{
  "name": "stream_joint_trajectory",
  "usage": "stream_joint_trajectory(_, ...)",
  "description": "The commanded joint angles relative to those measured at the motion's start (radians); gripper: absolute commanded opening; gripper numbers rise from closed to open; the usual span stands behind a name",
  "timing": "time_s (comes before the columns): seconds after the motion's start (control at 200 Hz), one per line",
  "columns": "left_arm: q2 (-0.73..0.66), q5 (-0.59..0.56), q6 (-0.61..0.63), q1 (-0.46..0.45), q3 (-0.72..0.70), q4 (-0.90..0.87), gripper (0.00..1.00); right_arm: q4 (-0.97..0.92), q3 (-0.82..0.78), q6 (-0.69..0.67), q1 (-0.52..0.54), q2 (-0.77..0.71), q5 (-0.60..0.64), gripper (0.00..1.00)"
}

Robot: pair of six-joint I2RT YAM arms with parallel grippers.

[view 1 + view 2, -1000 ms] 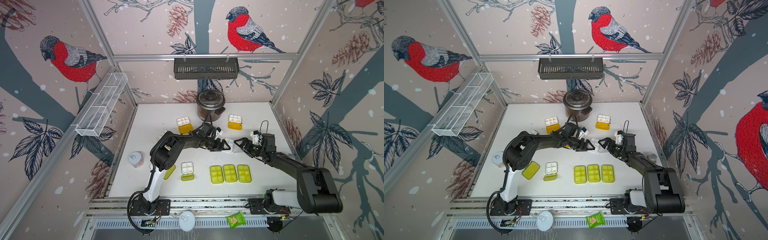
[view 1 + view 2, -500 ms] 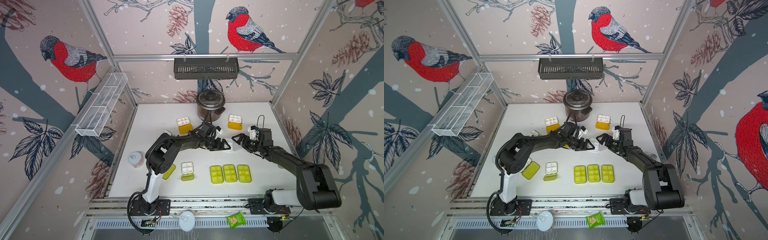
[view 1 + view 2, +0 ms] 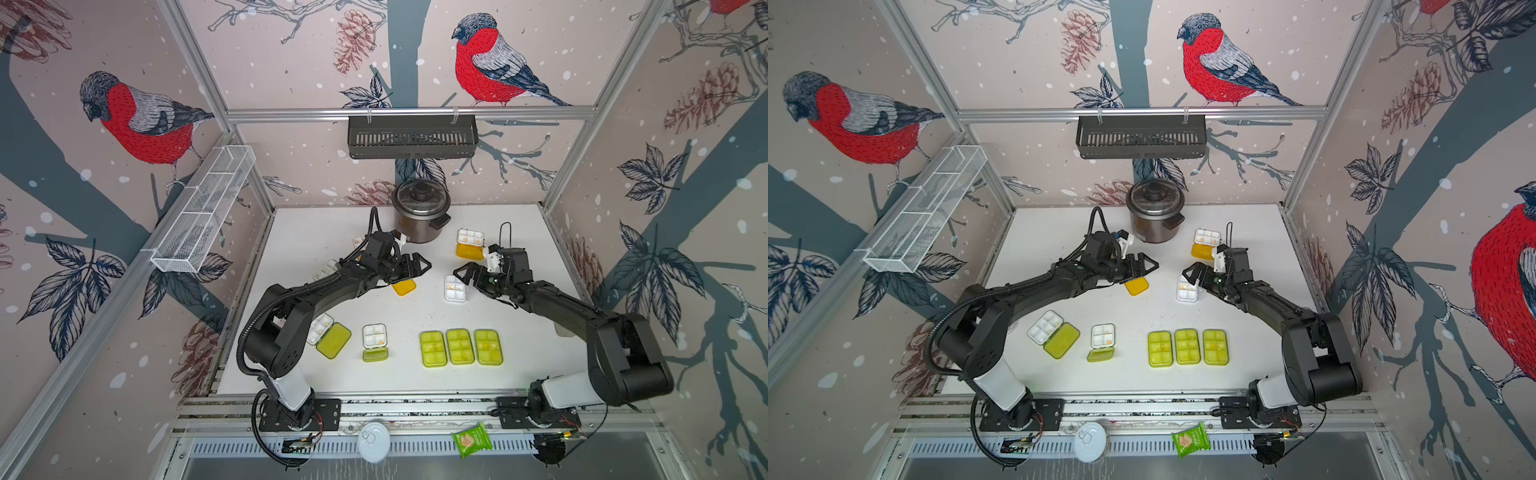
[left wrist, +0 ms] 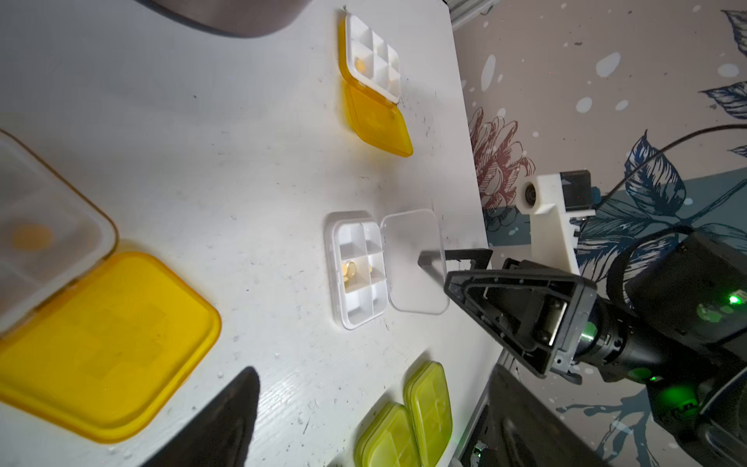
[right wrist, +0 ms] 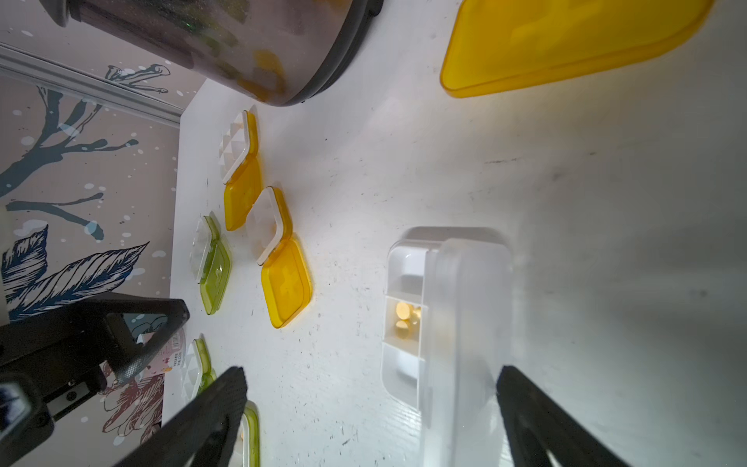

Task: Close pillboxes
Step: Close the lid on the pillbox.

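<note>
White trays with coloured lids dot the table [image 3: 299, 232]; near its left edge a lime-lidded pillbox [image 3: 328, 334] lies splayed flat, and just right of it a second lime pillbox [image 3: 375, 343] sits open with its lid toward the front edge; both can be left for later, I judge, since my arms are busy farther back; my left gripper [image 3: 420, 266] hangs with jaws apart and empty over the orange-lidded pillbox [image 3: 404, 286] mid-table, whose tray my arm hides in both top views; that wide stance suits nudging the flat lid up and over; along the front edge three closed lime pillboxes [image 3: 460, 347] stand side by side, probably lined up there as finished work; right of centre the clear-lidded pillbox [image 3: 455, 289] holds a few yellow pills, its lid looking partly raised in the right wrist view; my right gripper [image 3: 463, 277] straddles it, jaws spread, gripping nothing, placed to tip the lid shut; whether a finger touches the lid I cannot tell; toward the back edge, beside the pot [image 3: 422, 216], another orange pillbox [image 3: 470, 245] lies open.
</note>
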Motion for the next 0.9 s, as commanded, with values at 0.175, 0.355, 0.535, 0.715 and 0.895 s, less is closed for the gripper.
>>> stream_joint_trajectory(0.175, 0.004, -0.002, -0.026, 0.014, 0.003, 0.027, 0.87, -0.03, 0.05, -0.001, 0.048, 0.054, 0.071, 0.97)
stream_joint_trajectory(0.355, 0.008, 0.006, -0.027, 0.019, 0.006, 0.026, 0.87, -0.034, 0.062, 0.0, 0.058, 0.073, 0.078, 0.97)
stream_joint_trajectory(0.535, 0.01, 0.013, -0.03, 0.026, 0.006, 0.029, 0.87, -0.108, 0.085, -0.046, 0.073, 0.075, 0.153, 0.97)
stream_joint_trajectory(0.715, 0.013, 0.019, -0.03, 0.032, 0.007, 0.029, 0.87, -0.256, 0.135, -0.124, 0.108, 0.098, 0.37, 0.95)
stream_joint_trajectory(0.895, 0.018, 0.034, -0.038, 0.038, 0.009, 0.032, 0.87, -0.352, 0.183, -0.185, 0.137, 0.128, 0.502, 0.91)
